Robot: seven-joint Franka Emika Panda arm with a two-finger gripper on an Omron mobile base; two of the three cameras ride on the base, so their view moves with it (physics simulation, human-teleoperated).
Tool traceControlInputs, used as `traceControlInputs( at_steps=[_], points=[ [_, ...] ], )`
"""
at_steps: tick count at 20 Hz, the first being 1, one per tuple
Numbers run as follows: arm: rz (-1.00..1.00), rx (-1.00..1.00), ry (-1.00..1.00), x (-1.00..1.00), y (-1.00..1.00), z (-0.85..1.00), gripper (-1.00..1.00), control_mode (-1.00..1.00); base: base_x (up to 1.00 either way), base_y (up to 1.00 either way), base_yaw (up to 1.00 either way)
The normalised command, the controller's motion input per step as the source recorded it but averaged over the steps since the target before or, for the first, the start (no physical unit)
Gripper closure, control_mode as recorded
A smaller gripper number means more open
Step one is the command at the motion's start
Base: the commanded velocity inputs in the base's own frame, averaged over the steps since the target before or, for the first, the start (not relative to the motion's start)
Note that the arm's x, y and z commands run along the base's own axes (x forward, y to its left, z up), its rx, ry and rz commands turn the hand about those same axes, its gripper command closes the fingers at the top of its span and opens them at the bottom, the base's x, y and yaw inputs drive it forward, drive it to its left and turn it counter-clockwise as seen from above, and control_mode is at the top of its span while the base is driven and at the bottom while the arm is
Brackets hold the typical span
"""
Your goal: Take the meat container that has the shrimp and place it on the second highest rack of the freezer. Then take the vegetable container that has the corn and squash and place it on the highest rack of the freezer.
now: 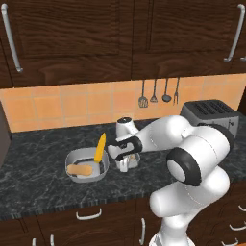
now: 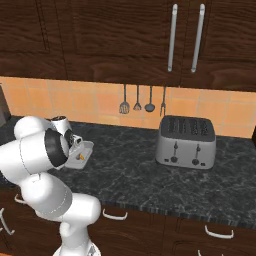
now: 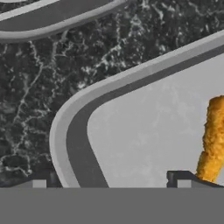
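The gripper hangs fully open and empty over the corner of the tray holding the shrimp, one fingertip either side of its rim. Beside it on the counter, the pan holds corn and squash.

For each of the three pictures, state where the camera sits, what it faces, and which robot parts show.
Left base view: behind-left, facing the counter; arm and pan with corn, squash.
Right base view: behind-right; arm, toaster, shrimp container.
Hand view: above that container; open claw, shrimp.
Shared: both base views show the hanging utensils.
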Motion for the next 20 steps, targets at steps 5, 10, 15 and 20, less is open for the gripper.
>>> traceControlInputs(
  at_steps=[5, 10, 15, 20],
  points=[
    [0.03, 0.00, 0.00, 0.10, 0.00, -0.22, -1.00, -1.00, 0.00, 0.00, 0.00],
    [0.05, 0.00, 0.00, 0.01, 0.00, -0.26, -1.00, -1.00, 0.00, 0.00, 0.00],
    [0.06, 0.00, 0.00, 0.00, 0.00, -0.35, 1.00, -1.00, 0.00, 0.00, 0.00],
    [0.02, 0.00, 0.00, 0.00, 0.00, -0.06, 1.00, -1.00, 0.00, 0.00, 0.00]
  ],
)
